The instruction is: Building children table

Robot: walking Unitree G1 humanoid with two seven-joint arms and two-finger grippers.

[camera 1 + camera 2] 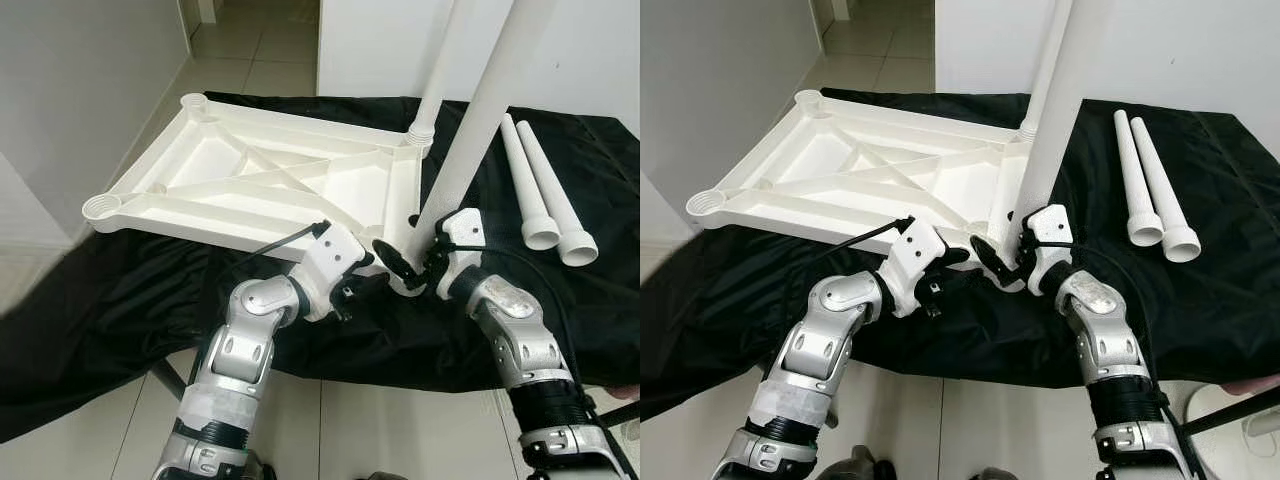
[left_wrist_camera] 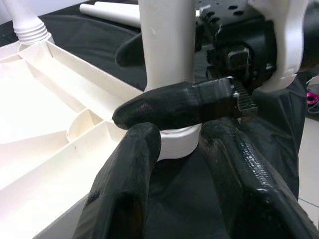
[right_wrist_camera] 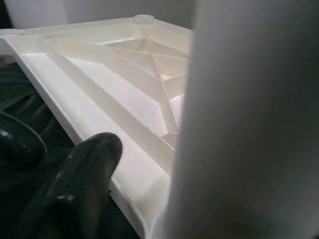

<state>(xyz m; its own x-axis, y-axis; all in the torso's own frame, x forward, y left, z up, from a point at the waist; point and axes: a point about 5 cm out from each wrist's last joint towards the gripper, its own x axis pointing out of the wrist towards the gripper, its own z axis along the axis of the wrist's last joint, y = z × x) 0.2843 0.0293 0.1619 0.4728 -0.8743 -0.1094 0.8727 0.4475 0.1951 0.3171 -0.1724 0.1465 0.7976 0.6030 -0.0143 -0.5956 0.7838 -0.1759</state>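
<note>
Two black fingers [image 2: 179, 107] of the right gripper [image 1: 412, 268] stand open around the foot of a white leg [image 1: 478, 125], one finger lying across its front just above the flared base, as the left wrist view shows. That leg rises tilted from the near right corner of the upturned white tabletop [image 1: 200, 165], its base seated at the corner socket. The left gripper [image 2: 194, 169] sits just beside the same corner, its two fingers spread apart and empty, one to each side of the leg's base and pointing at it. In the right wrist view the same leg stands blurred and close, with one dark finger [image 3: 79, 184] beside the tabletop's ribbed underside. A second leg [image 1: 440, 65] stands upright in the far right corner socket, its ribbed collar visible at the joint. The two left corner sockets [image 1: 101, 207] are open rings. Two spare legs [image 1: 545, 190] lie side by side, touching or nearly so, on the black cloth [image 1: 120, 300], well apart to the right of the tabletop, flared ends toward the robot. The cloth covers a table beneath the tabletop; pale tiles [image 1: 380, 430] show at its near edge and beyond its far edge. White walls stand to the left and behind. No brand, label or writing can be read on any part.
</note>
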